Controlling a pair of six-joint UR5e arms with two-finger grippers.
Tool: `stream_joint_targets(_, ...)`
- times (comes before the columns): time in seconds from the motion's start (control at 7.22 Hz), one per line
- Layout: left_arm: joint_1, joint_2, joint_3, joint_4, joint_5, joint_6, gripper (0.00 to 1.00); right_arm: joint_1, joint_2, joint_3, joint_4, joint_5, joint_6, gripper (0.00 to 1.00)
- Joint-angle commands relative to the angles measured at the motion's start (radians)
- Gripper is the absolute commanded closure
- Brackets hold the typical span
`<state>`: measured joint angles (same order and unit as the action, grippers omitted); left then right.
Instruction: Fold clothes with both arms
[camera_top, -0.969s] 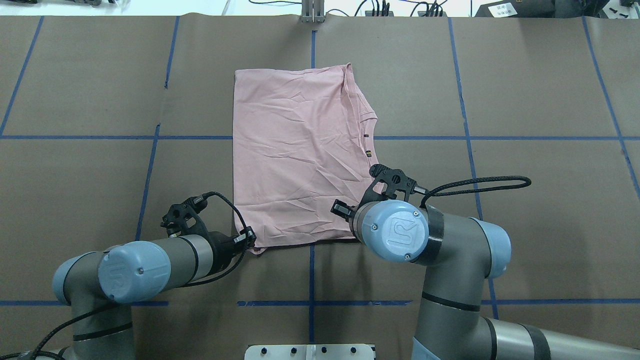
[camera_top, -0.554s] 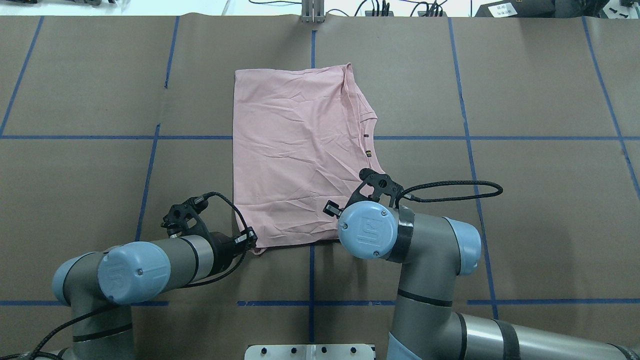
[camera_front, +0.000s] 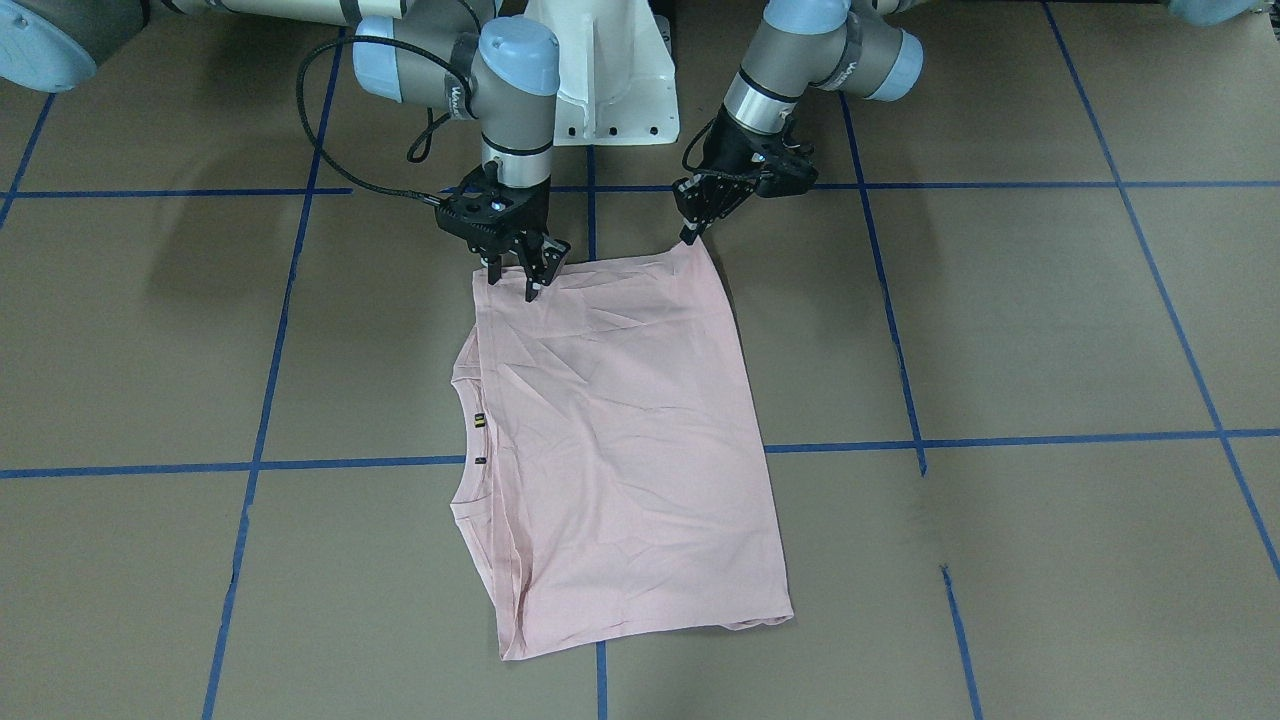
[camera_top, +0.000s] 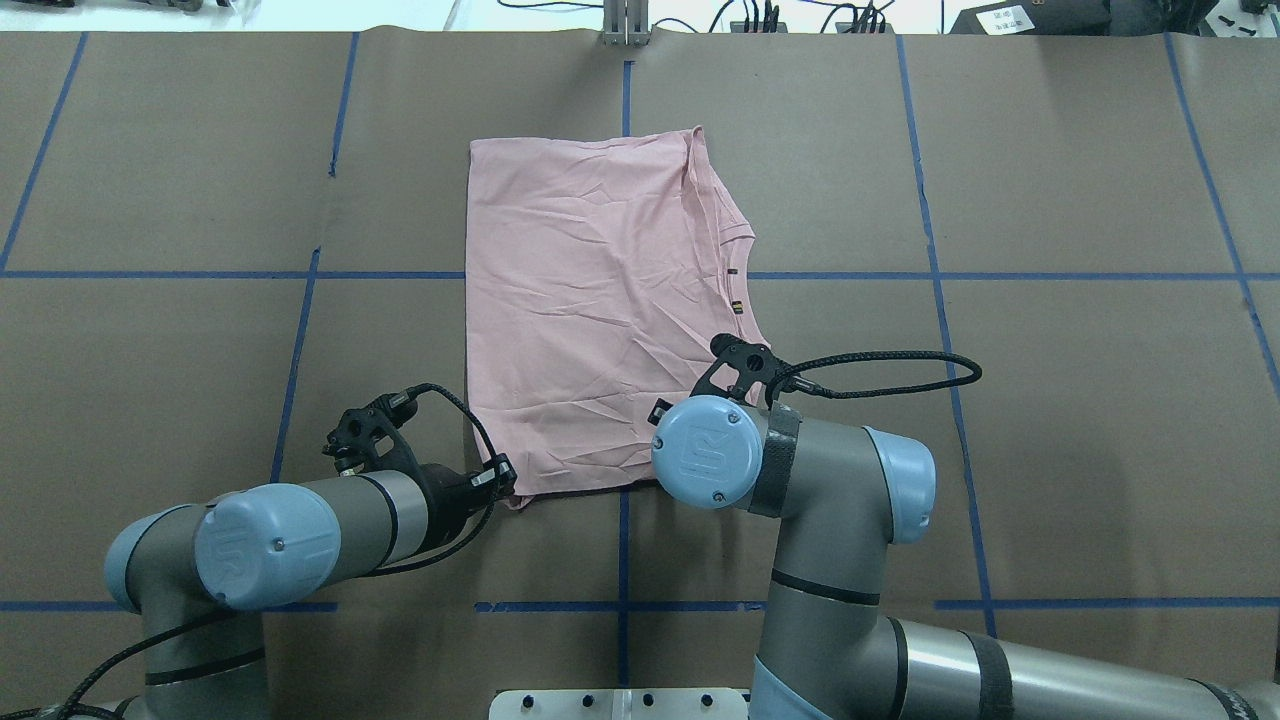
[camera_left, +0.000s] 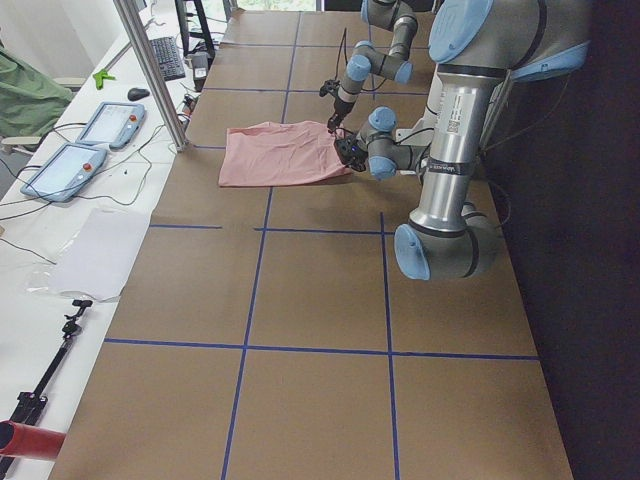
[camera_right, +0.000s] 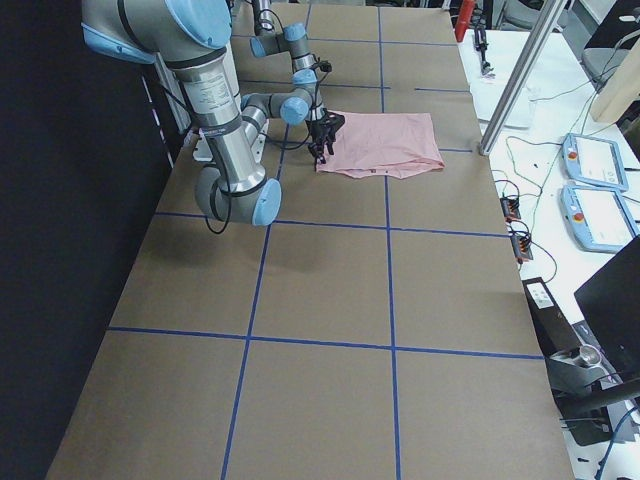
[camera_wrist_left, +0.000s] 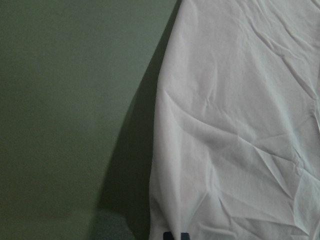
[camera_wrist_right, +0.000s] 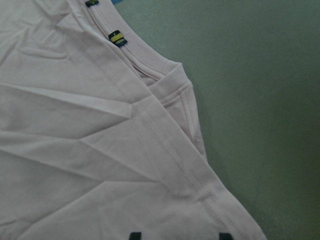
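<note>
The pale pink T-shirt (camera_top: 590, 300) lies flat on the brown table, folded in half, plain side up, with a small dark collar tag (camera_wrist_right: 117, 39) at its right edge. My left gripper (camera_front: 688, 238) is at the shirt's near left corner and is shut on the fabric there; in the left wrist view its tips (camera_wrist_left: 176, 235) meet at the cloth's edge. Over the near right corner my right gripper (camera_front: 513, 282) stands open, fingers pointing down, and the cloth (camera_wrist_right: 170, 165) lies under its tips in the right wrist view. From overhead, the right wrist hides that gripper.
The white pedestal base (camera_front: 610, 80) stands at the robot's edge of the table. Blue tape lines (camera_top: 625, 600) cross the brown cover. A black cable loop (camera_top: 900, 365) hangs off the right wrist. Tablets (camera_left: 65, 170) and a metal post (camera_left: 150, 70) are at the far side.
The right arm has swung left and forward, bringing its wrist over the shirt's near right corner. The left arm and the shirt have stayed put.
</note>
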<state>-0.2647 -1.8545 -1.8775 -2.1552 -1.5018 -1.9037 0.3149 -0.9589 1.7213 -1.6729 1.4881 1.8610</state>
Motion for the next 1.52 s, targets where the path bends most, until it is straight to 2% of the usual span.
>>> stream_joint_targets(0.0, 0.001, 0.0, -0.002, 0.0, 0.0, 0.0, 1.0, 0.0, 0.002, -0.006, -0.011, 0.0, -0.002, 0.4)
stream_joint_targets(1.25, 0.004, 0.0, -0.002, 0.0, 0.0, 0.0, 1.0, -0.005, 0.026, -0.057, -0.007, -0.012, 0.001, 0.45)
stream_joint_targets(1.38, 0.004, 0.0, -0.002, 0.0, 0.0, 0.0, 1.0, -0.007, 0.026, -0.057, -0.007, -0.011, 0.001, 0.56)
